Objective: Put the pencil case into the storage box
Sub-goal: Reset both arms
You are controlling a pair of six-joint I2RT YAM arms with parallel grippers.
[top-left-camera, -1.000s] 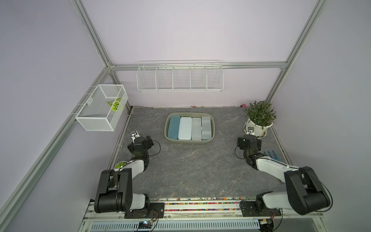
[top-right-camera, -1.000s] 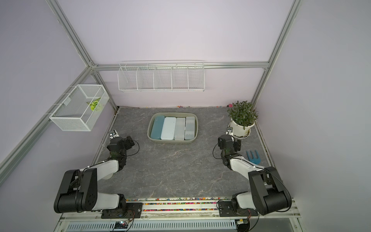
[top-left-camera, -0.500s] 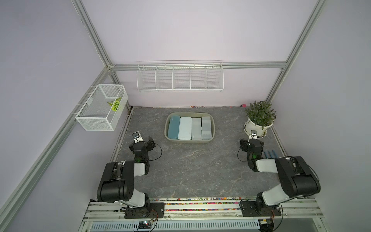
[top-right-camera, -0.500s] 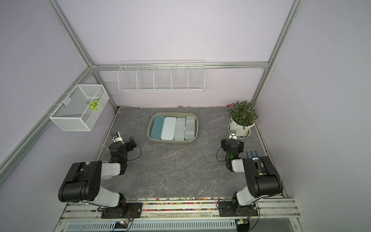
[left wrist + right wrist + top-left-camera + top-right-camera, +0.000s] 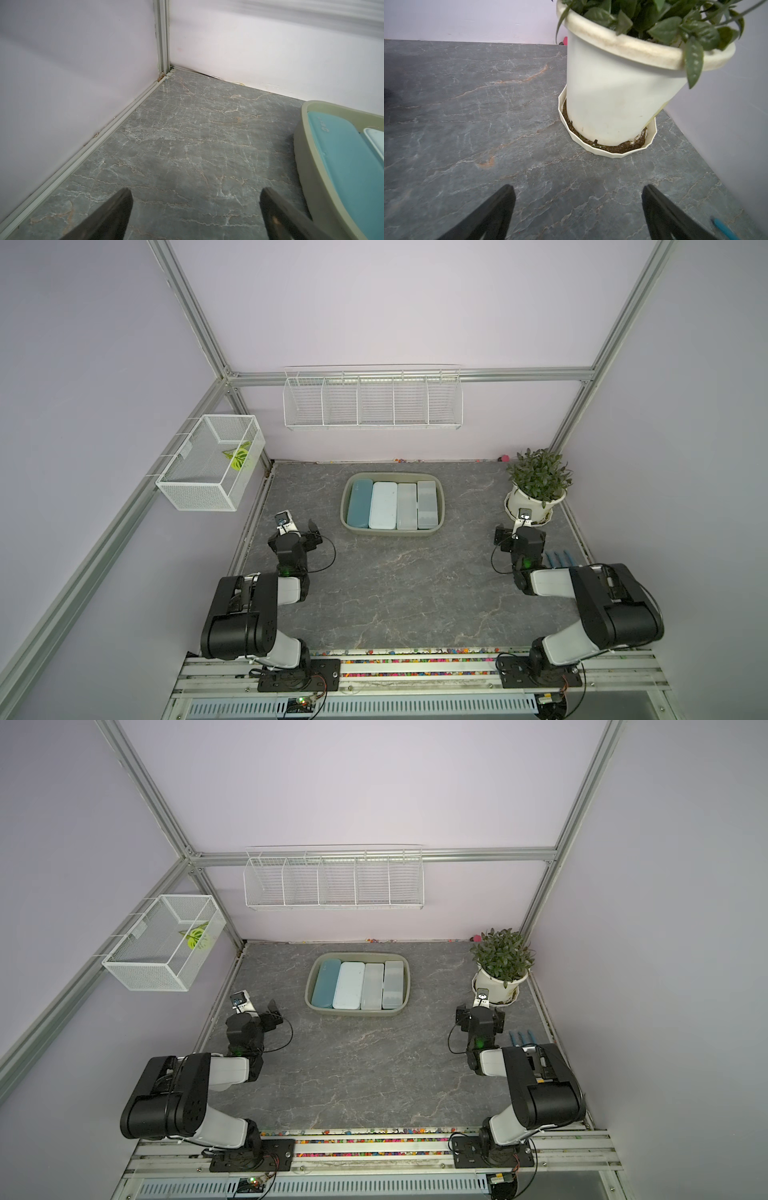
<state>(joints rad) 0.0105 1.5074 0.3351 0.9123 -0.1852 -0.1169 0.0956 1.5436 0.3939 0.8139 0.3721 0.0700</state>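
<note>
The storage box (image 5: 390, 534) (image 5: 357, 1013) is an olive tub at the middle back of the table. Several pencil cases lie side by side in it: a teal one (image 5: 360, 504), a pale blue one (image 5: 383, 506) and two greyish ones (image 5: 407, 506). My left gripper (image 5: 298, 527) (image 5: 194, 199) hovers low over bare table left of the box, open and empty. The box rim (image 5: 301, 149) and the teal pencil case (image 5: 342, 155) show at the edge of the left wrist view. My right gripper (image 5: 518, 531) (image 5: 578, 197) stands open and empty right of the box, facing a plant pot.
A potted plant (image 5: 534, 499) (image 5: 612, 93) on a saucer stands at the back right, close ahead of the right gripper. Blue sticks (image 5: 561, 558) lie by the right wall. A white mesh basket (image 5: 212, 466) and a wire rack (image 5: 372, 400) hang on the walls.
Both arms are still reached forward over the table. The two grippers stay in about the same spots beside the box, both empty.
</note>
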